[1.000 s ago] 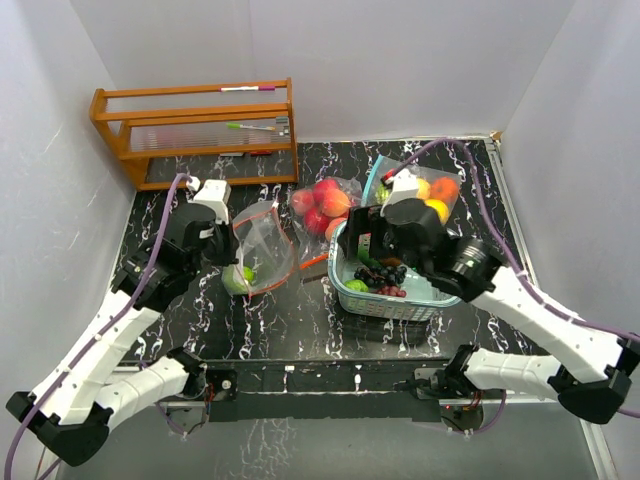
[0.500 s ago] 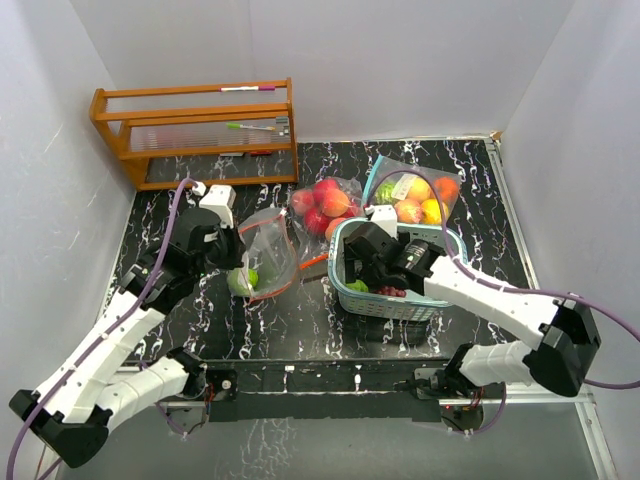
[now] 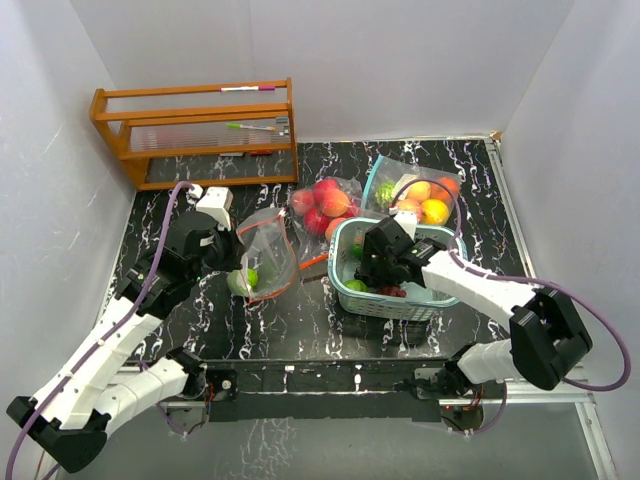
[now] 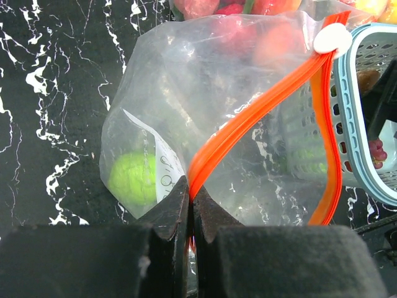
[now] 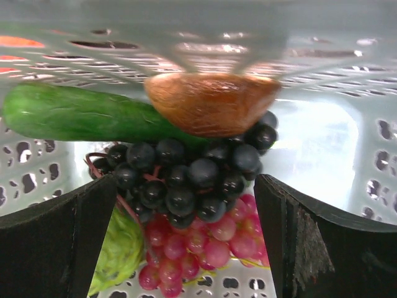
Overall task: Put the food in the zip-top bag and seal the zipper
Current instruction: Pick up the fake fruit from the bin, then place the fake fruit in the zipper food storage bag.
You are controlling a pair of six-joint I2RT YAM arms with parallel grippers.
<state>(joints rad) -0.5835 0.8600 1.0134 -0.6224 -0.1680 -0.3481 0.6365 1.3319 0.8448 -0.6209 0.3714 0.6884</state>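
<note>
A clear zip-top bag (image 3: 265,255) with an orange zipper (image 4: 248,121) lies left of the teal basket (image 3: 395,308), mouth open toward it. A green fruit (image 4: 132,179) sits inside the bag; it also shows in the top view (image 3: 243,280). My left gripper (image 4: 189,197) is shut on the bag's zipper edge; in the top view it (image 3: 236,262) is at the bag's left side. My right gripper (image 5: 186,192) is open, down inside the basket, its fingers either side of dark grapes (image 5: 186,174) and red grapes (image 5: 205,248). A cucumber (image 5: 80,115), a brown piece (image 5: 214,102) and a green leafy piece (image 5: 118,251) lie beside them.
Two other filled bags lie behind the basket: one with red fruit (image 3: 325,205), one with orange and yellow fruit (image 3: 425,200). A wooden rack (image 3: 195,130) stands at the back left. White walls close in on three sides. The basket wall (image 5: 372,155) surrounds the right gripper.
My right gripper has come down from above the basket's back rim into the basket, over the grapes. My left gripper stays shut on the bag, barely moved.
</note>
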